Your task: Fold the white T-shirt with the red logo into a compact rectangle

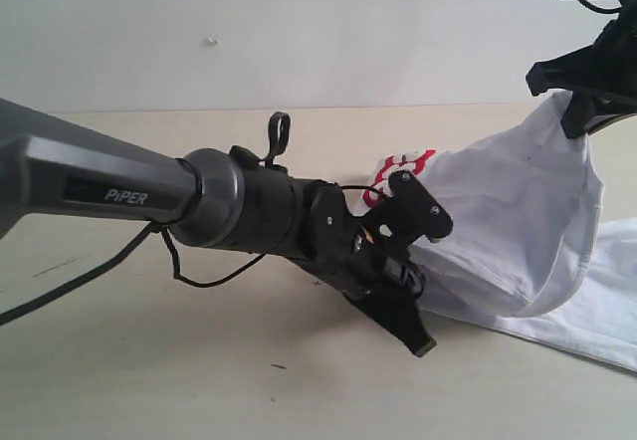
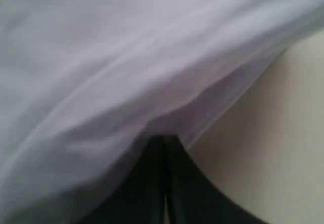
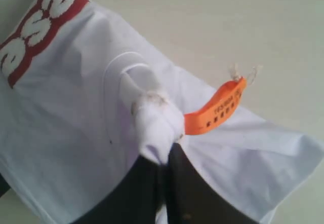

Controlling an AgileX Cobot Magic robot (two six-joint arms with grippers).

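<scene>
Cloth, hung from one grip and sagging like a hammock in the exterior view. Held the white T-shirt [image 1: 518, 221] high at the far right with the right gripper [image 1: 580, 116] alone, the left gripper low near the middle and empty, leaving the fabric hanging in a curve rather than lying flat. Left the lower part trailing on the bench [image 1: 199, 380] at the right edge. Showed only a scrap of the red logo [image 1: 400, 171], curled over a fold just behind the left gripper. Judged as mid-fold: raised at one point, probably for laying one part over another.

From the left wrist camera: left gripper [image 2: 164, 183] closed to a narrow seam, no gap between the jaws. Draped the white T-shirt [image 2: 126, 72] right across the lens, with taut folds running down to the tips, but no cloth pinched between them. Bare bench [image 2: 288, 133] alongside.

From the right wrist camera: right gripper [image 3: 166, 171] clamped tight on a bunched wad of cloth at the ribbed collar [image 3: 126, 64]. Orange neck tag [image 3: 215, 107] sticking out just beside the wad. Red logo [image 3: 35, 26] at the far end of the hanging cloth, well apart from the grip. Sensible place to grip, by this reading: thick ribbing for firm purchase, on the shirt's centre line.
</scene>
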